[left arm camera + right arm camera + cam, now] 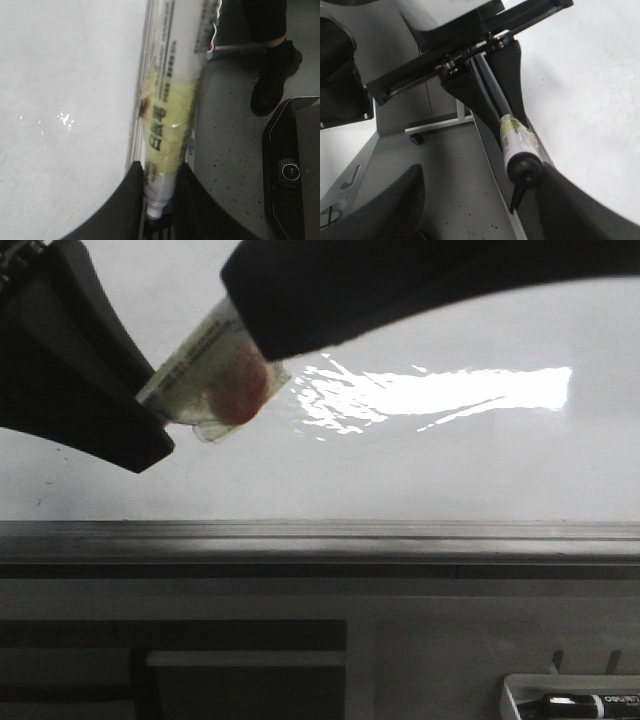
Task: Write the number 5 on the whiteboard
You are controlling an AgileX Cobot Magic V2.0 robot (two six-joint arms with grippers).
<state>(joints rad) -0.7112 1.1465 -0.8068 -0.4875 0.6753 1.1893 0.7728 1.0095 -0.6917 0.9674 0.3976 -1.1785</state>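
Observation:
The whiteboard point(450, 470) is glossy white with a bright glare patch, and I see no number 5 on it. My left gripper point(165, 405) is shut on a white marker pen point(215, 375) wrapped in yellowish tape. In the left wrist view the pen point(170, 110) sits between the closed fingers point(160, 185), beside the board point(65, 100). My right gripper point(480, 175) is open. The pen's black cap point(525, 167) lies against its finger on the board side. The pen's tip is hidden. The right arm point(400, 280) reaches over from the top.
A grey metal rail point(320, 535) runs along the board's near edge. A small white tray point(520, 690) with a black marker point(590, 703) sits at the lower right. A person's black shoe point(275, 80) and a dark base point(292, 165) are on the floor.

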